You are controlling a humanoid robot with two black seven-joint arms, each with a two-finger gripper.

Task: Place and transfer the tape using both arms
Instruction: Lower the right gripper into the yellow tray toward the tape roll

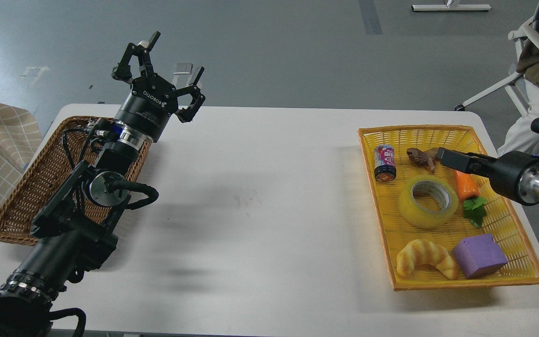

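The tape point(427, 201), a yellow translucent roll with a pale core, lies flat in the middle of the yellow tray point(378, 206) at the table's right. My right gripper point(452, 158) reaches in from the right, low over the tray's back part, just behind the tape and apart from it. It is seen edge-on, so its fingers cannot be told apart. My left gripper point(172, 63) is open and empty, raised above the table's far left edge, far from the tape.
The tray also holds a drink can point(385, 162), a toy animal point(420, 156), a carrot point(467, 185), a croissant point(426, 264) and a purple block point(480, 256). A brown wicker basket point(21, 196) stands at the table's left, under my left arm.
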